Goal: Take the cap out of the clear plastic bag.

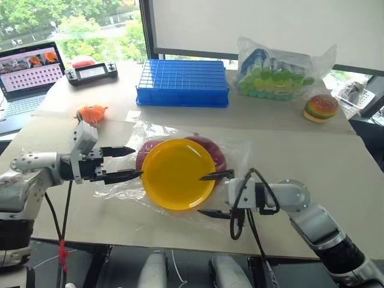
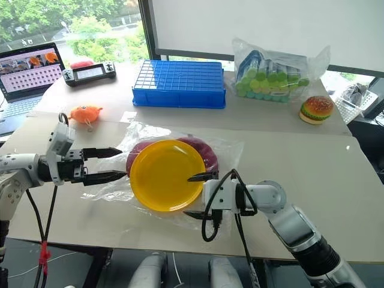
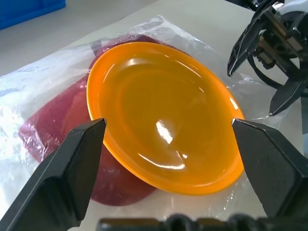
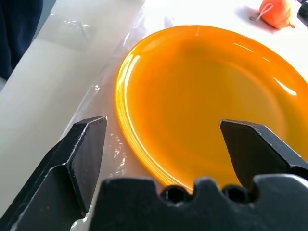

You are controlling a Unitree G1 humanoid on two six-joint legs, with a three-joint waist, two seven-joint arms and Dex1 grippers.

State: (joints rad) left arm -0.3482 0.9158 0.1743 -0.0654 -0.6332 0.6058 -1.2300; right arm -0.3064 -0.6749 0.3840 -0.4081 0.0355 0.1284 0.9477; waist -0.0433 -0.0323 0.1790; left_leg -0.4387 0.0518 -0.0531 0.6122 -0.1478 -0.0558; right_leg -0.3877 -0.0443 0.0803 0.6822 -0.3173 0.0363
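The dark red cap (image 1: 208, 148) lies inside the clear plastic bag (image 1: 237, 150), flat on the table. A round yellow plate (image 1: 178, 173) rests on top and hides most of the cap. My left gripper (image 1: 137, 162) is open at the plate's left rim, just above the bag. At the plate's right rim my right gripper (image 1: 200, 195) is open too, with one finger over the rim. In the left wrist view, the cap (image 3: 60, 120) shows beside the plate (image 3: 163, 110) under wrinkled plastic. Neither gripper holds anything.
Behind the bag are a blue crate (image 1: 183, 83), a bulging bag of green and blue items (image 1: 276, 75) and a burger toy (image 1: 321, 108). An orange toy (image 1: 91, 113), a controller (image 1: 91, 72) and a laptop (image 1: 30, 69) are at the far left. The table's front edge is close below the plate.
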